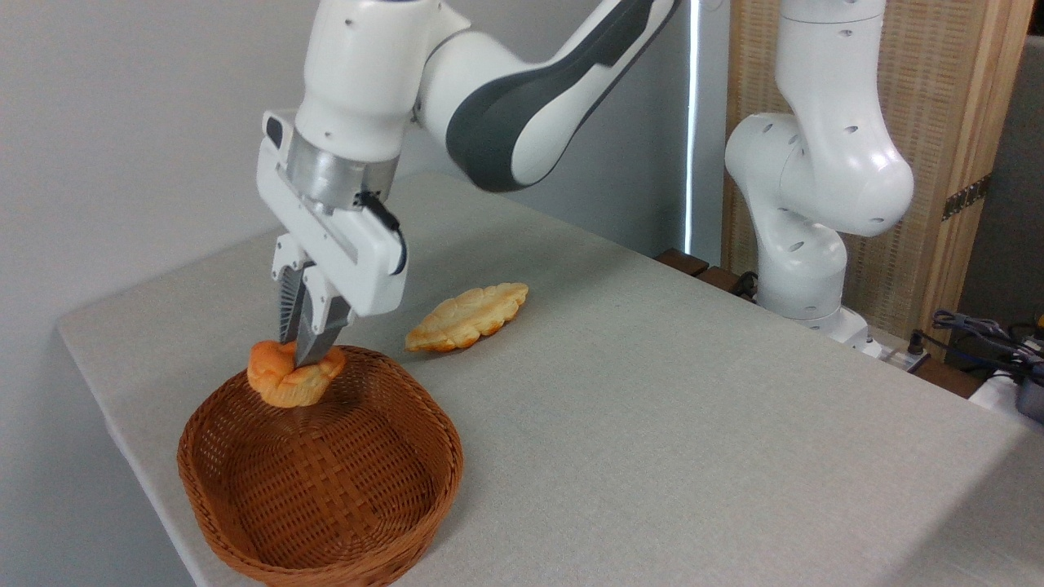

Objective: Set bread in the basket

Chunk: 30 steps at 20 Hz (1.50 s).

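The knotted bun (pixel 287 377) is pinched in the gripper (pixel 303 356) jaws above the wicker basket (pixel 245 522)'s far rim; it should be carried nearer centre and lowered before release.

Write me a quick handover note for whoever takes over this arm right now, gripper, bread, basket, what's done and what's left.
Gripper: shut on the bread, pinching its top.
Bread: held over the far left part of the basket, at about rim height; whether it touches the weave I cannot tell.
Basket: at the table's near left corner, nothing else inside.
Flat pastry: lies on the table behind the basket, not part of the job.
Done: bread picked up and brought to the basket.
Left: lower, open the gripper, lift clear.
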Tool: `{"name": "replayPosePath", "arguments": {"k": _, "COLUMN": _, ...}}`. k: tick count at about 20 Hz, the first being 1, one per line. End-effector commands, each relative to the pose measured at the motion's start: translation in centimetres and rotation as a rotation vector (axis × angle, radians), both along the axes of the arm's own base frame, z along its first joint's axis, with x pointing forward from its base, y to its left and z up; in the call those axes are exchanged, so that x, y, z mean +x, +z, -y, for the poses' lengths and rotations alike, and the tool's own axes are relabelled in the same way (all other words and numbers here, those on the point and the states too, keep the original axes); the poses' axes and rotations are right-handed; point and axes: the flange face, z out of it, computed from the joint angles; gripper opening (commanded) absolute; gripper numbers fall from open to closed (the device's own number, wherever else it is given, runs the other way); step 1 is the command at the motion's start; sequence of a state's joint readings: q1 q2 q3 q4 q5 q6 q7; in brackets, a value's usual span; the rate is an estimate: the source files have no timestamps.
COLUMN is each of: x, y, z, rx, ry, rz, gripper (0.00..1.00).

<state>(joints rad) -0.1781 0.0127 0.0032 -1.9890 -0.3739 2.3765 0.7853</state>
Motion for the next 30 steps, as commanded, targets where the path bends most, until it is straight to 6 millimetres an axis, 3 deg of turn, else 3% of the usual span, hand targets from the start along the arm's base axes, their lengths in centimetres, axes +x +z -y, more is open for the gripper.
{"name": "replayPosePath", "arguments": {"k": 1, "x": 1.1, "y": -1.2, "z": 1.4, "rx": -0.020, "ry": 0.018, "rz": 0.019, "gripper": 0.89}}
{"name": "replayPosePath", "arguments": {"k": 6, "x": 1.2, "y": -2.1, "z": 1.6, "rx": -0.015, "ry": 0.015, "rz": 0.004, "gripper": 0.99}}
{"name": "replayPosePath", "arguments": {"k": 10, "x": 0.8, "y": -1.3, "z": 1.5, "rx": -0.015, "ry": 0.005, "rz": -0.008, "gripper": 1.00}}
{"name": "replayPosePath", "arguments": {"k": 15, "x": -2.5, "y": 4.2, "z": -2.0, "rx": 0.082, "ry": -0.092, "rz": -0.225, "gripper": 1.00}}
{"name": "replayPosePath", "arguments": {"k": 19, "x": -4.2, "y": 10.3, "z": -3.0, "rx": 0.197, "ry": -0.050, "rz": -0.374, "gripper": 1.00}}
{"name": "replayPosePath", "arguments": {"k": 22, "x": -4.8, "y": 11.9, "z": -3.2, "rx": 0.279, "ry": -0.031, "rz": -0.398, "gripper": 1.00}}
{"name": "replayPosePath", "arguments": {"k": 24, "x": -4.4, "y": 14.0, "z": -3.1, "rx": 0.257, "ry": 0.003, "rz": -0.358, "gripper": 1.00}}
{"name": "replayPosePath", "arguments": {"k": 30, "x": -3.7, "y": 14.3, "z": -3.3, "rx": 0.269, "ry": 0.018, "rz": -0.350, "gripper": 1.00}}
